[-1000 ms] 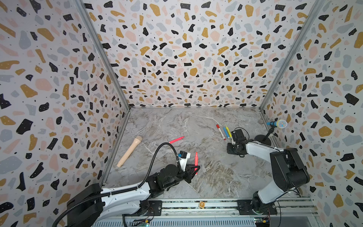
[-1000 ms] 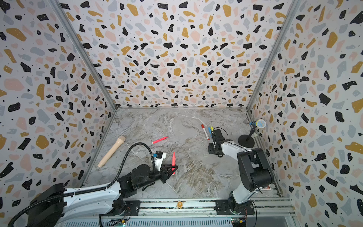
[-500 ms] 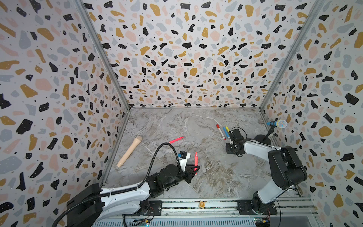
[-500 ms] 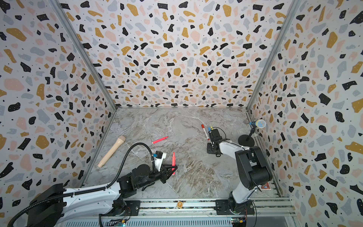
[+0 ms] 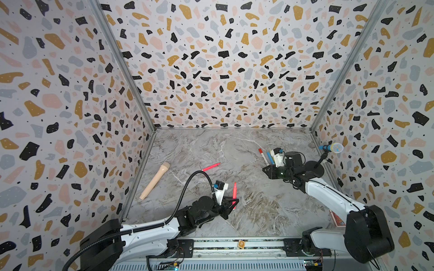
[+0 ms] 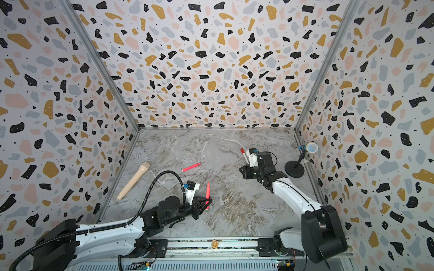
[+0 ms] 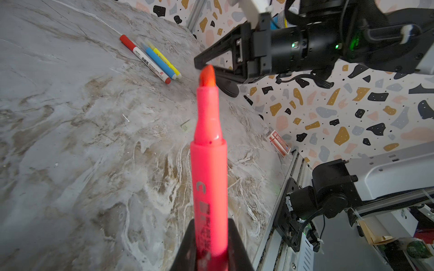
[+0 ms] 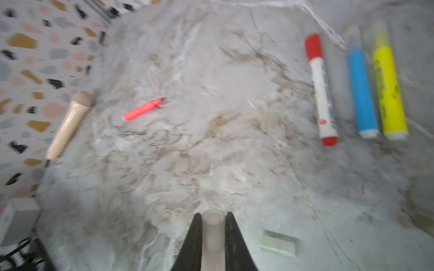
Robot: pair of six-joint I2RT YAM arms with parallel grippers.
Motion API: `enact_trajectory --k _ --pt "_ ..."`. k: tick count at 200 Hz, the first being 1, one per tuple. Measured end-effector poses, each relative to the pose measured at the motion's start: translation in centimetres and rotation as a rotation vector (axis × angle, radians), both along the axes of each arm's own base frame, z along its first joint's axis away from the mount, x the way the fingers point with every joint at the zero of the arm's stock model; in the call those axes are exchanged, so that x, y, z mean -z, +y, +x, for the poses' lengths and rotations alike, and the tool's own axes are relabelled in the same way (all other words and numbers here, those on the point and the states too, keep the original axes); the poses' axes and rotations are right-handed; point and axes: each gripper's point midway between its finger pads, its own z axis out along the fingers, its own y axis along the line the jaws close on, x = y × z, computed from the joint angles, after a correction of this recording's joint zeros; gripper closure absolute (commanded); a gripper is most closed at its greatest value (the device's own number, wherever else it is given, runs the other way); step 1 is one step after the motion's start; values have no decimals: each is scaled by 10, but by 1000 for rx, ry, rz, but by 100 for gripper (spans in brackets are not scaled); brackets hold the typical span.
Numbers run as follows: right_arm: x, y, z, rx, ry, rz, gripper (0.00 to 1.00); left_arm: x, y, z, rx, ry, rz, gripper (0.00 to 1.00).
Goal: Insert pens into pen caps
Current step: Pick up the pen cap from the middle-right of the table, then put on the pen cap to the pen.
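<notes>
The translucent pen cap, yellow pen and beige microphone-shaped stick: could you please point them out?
translucent pen cap [image 8: 212,234], right wrist view, tube middle.
yellow pen [image 8: 388,91], right wrist view, mid-barrel.
beige microphone-shaped stick [image 5: 153,181], in a top view, mid-shaft.

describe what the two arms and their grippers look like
Both arms have white shells with black joints: left arm, right arm. A black ribbed cable hose runs along the left one. The left gripper and right gripper have slim black tapered fingers.
</notes>
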Motion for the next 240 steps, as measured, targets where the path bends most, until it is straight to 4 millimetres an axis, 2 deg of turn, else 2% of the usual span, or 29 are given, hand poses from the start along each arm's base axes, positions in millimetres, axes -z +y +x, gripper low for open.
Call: enact_trajectory --k 19,40,69,87,140,182,240 --pt "-42 14 -19 -78 -122 160 93 -2 -7 -4 19 -14 17 100" --pt "-75 25 -44 -167 -222 303 93 -8 -19 -13 55 -34 20 100" --pt "-106 44 -68 -267 -291 425 94 -9 -38 -27 108 -45 24 100" --pt "-117 55 -81 -313 -310 481 95 -7 -50 -33 135 -44 30 100" --pt "-128 71 -105 -374 -333 563 96 -24 -60 -33 135 -67 -16 100" --pt "-125 72 -109 -367 -325 590 96 -39 -60 -31 121 -86 -58 100" --pt "-126 74 -116 -382 -330 613 96 -46 -57 -28 100 -96 -78 100"
